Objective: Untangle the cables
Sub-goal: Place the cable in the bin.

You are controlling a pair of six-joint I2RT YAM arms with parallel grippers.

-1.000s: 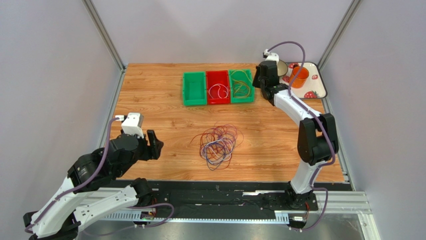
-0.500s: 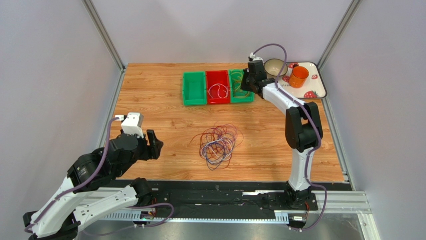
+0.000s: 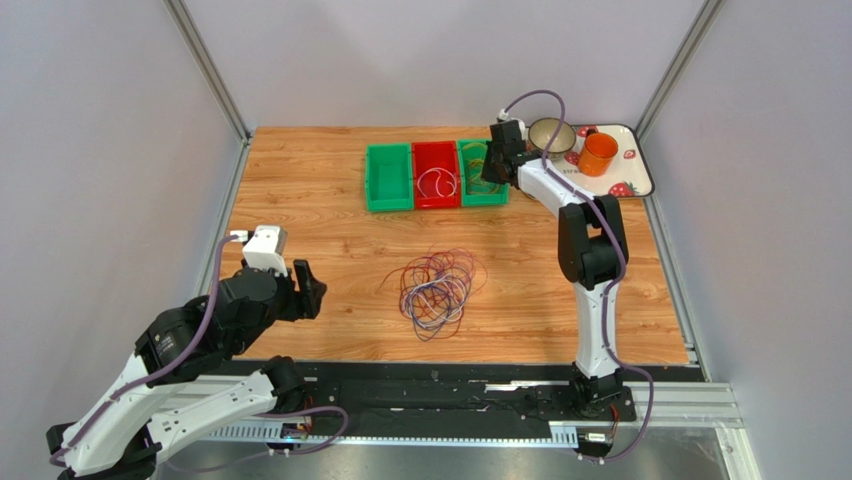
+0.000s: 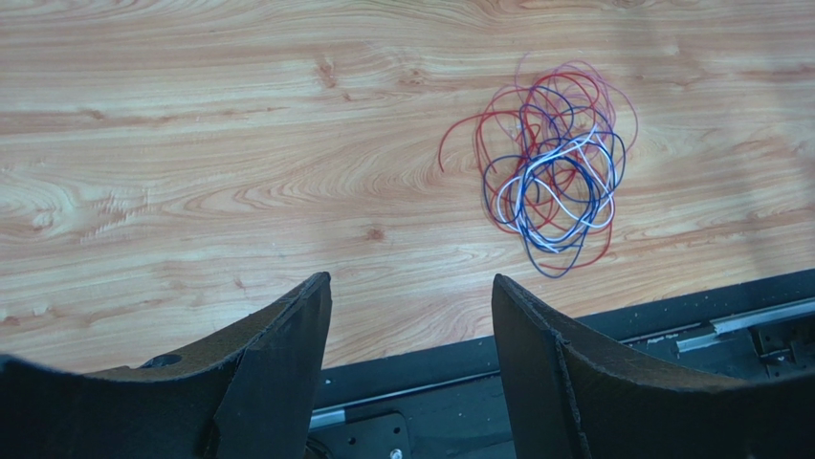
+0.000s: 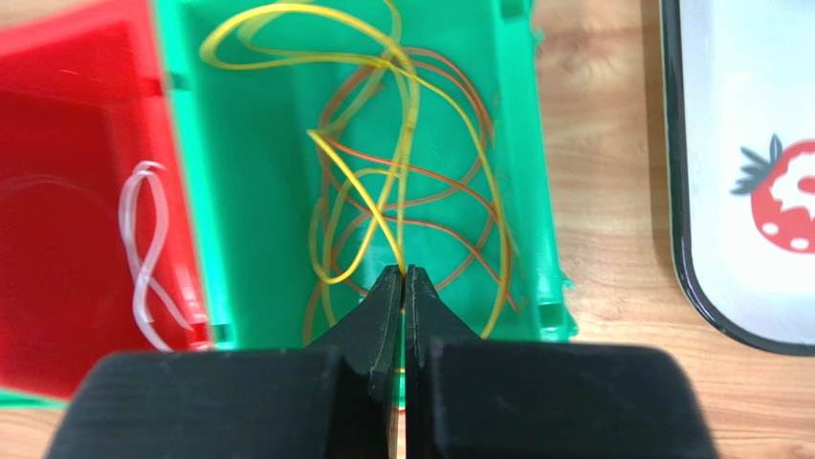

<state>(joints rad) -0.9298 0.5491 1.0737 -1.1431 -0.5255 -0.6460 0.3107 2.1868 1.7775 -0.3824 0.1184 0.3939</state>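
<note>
The tangle of cables (image 3: 437, 290), red, blue, purple and white loops, lies mid-table (image 3: 320, 215), untouched by either arm. 3 bins stand at the far side. The right green bin (image 5: 244, 172) holds yellow and orange cables (image 5: 469, 88); the red bin (image 5: 67, 115) beside it holds 1 white cable (image 5: 123, 212). The right gripper (image 5: 403, 277) hangs over the right green bin, jaws pressed together on a yellow cable (image 5: 366, 188). The left gripper (image 4: 411, 282) hovers over the near left of the table, jaws apart and holding nothing.
</note>
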